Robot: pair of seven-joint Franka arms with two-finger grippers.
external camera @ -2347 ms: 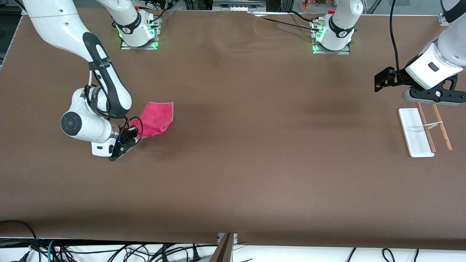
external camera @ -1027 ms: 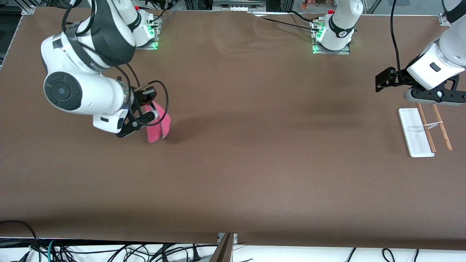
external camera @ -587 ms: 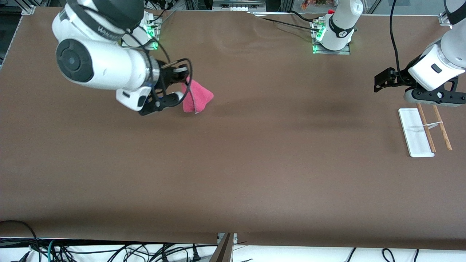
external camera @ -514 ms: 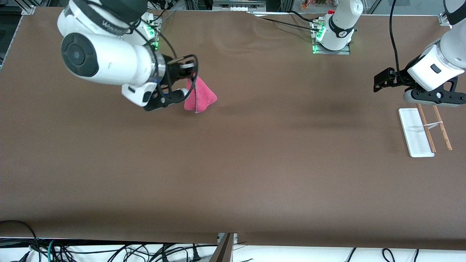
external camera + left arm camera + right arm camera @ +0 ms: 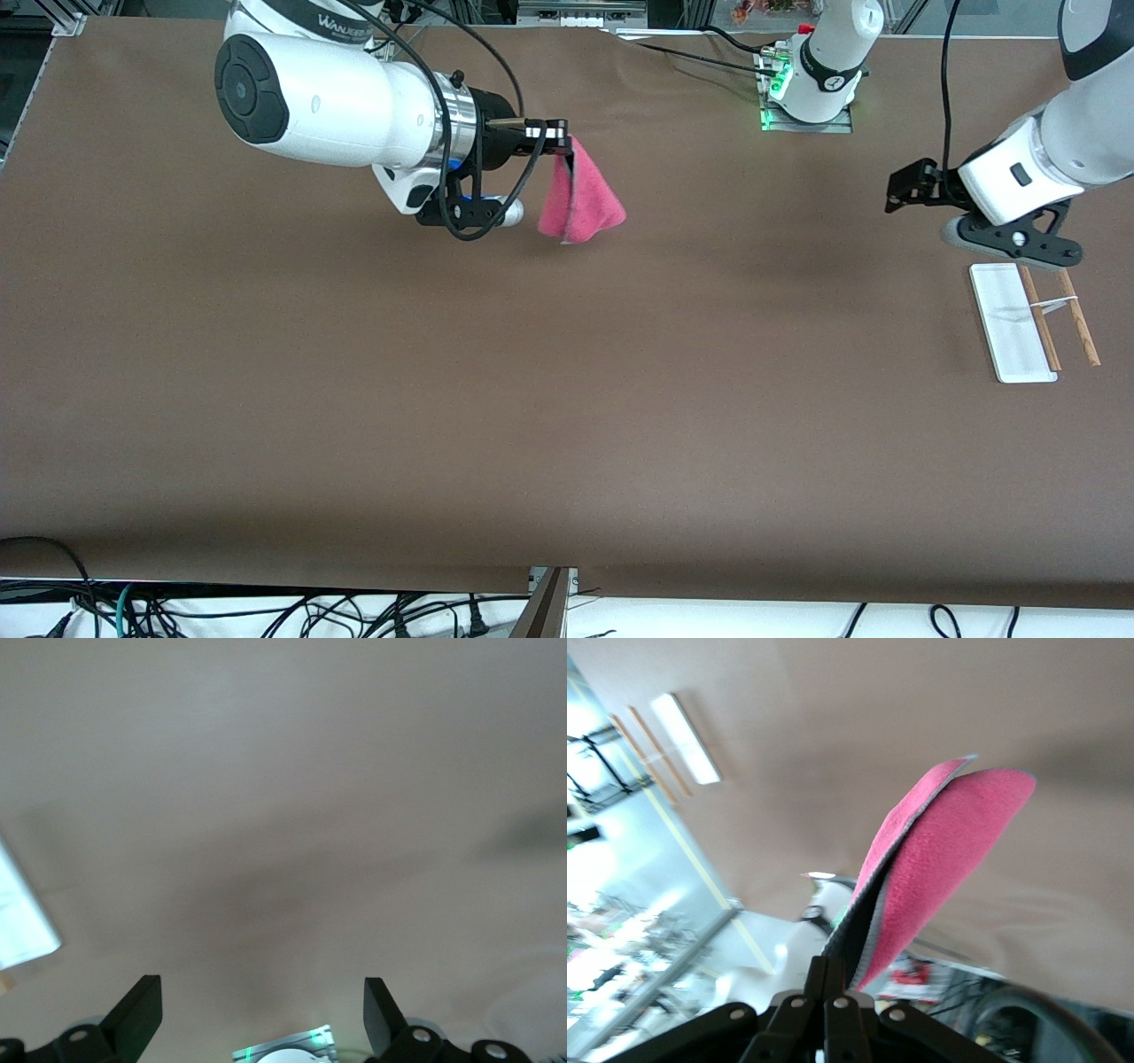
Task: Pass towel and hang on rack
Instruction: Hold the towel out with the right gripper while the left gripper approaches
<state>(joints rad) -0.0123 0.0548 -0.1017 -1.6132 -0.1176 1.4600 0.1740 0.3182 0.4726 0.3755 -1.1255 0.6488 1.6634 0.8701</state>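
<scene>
My right gripper (image 5: 560,142) is shut on a corner of the pink-red towel (image 5: 580,199), which hangs folded in the air over the middle of the table. In the right wrist view the towel (image 5: 935,868) rises from the closed fingers (image 5: 827,979), its pale grey trim showing. The rack (image 5: 1032,319) lies at the left arm's end of the table, with a flat white base and two light-brown rods; it also shows small in the right wrist view (image 5: 664,740). My left gripper (image 5: 912,188) is open and empty in the air beside the rack; its fingertips (image 5: 137,1014) stand wide apart.
The brown table (image 5: 567,372) stretches bare between the two arms. The arm bases (image 5: 806,84) stand along the table's edge farthest from the front camera. A corner of the rack's white base (image 5: 22,926) shows in the left wrist view.
My right gripper has lifted the towel off the table and carried it toward the left arm's end. My left gripper has shifted slightly toward the middle of the table.
</scene>
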